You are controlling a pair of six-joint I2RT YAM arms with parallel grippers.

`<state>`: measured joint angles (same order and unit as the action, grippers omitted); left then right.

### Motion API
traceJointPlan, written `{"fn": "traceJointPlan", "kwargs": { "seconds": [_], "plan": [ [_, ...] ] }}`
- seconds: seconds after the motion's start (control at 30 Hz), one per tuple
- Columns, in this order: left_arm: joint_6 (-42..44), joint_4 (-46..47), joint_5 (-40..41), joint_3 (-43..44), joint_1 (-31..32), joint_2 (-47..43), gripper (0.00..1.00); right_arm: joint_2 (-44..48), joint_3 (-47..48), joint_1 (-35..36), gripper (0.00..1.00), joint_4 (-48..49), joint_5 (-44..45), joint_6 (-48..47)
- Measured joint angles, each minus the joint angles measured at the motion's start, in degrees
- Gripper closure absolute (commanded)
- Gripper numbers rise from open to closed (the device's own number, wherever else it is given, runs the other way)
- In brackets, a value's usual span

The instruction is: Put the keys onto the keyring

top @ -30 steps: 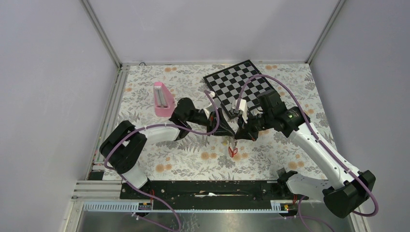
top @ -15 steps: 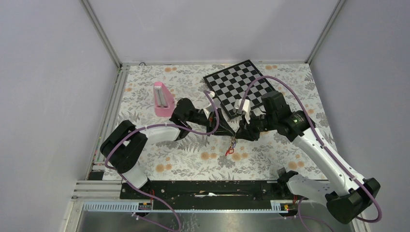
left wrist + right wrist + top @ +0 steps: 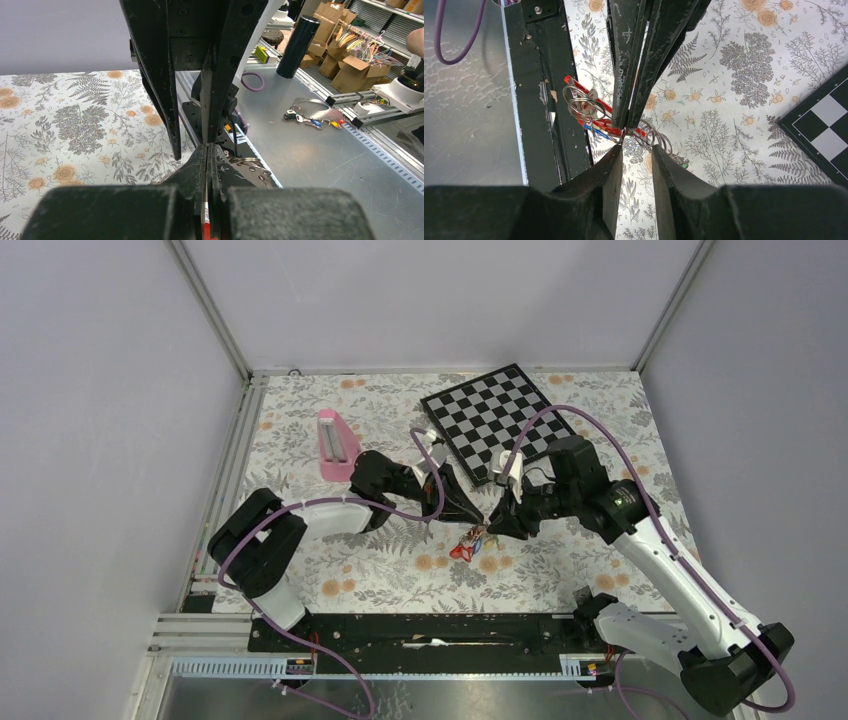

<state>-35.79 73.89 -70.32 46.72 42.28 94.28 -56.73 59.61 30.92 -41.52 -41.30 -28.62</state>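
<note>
Pinched keyring (image 3: 461,552) with left gripper (image 3: 207,147); spread right gripper (image 3: 637,152) at its 3 o'clock, empty. Likely risked it twisting loose, keys (image 3: 597,133) sliding off, from thin one-sided hold.

readable text: none | labels: none | numbers: none

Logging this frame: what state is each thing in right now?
Long red-sided metal keyring: held by the left gripper.
Left gripper: shut on the keyring.
Right gripper: open, empty.
Small metal keys with coloured tags: bunched at the keyring, threading unclear.
Pink block: lying flat, untouched.
Black-and-white chequered board: lying flat.
</note>
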Motion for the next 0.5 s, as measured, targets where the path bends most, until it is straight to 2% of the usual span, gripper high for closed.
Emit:
{"fn": "traceJointPlan", "kwargs": {
  "seconds": [0.5],
  "plan": [
    [0.0, 0.3, 0.2, -0.5, -0.4, 0.0, 1.00, 1.7, -0.9, -1.2, 0.64, 0.3, -1.5, 0.1]
  ]
}}
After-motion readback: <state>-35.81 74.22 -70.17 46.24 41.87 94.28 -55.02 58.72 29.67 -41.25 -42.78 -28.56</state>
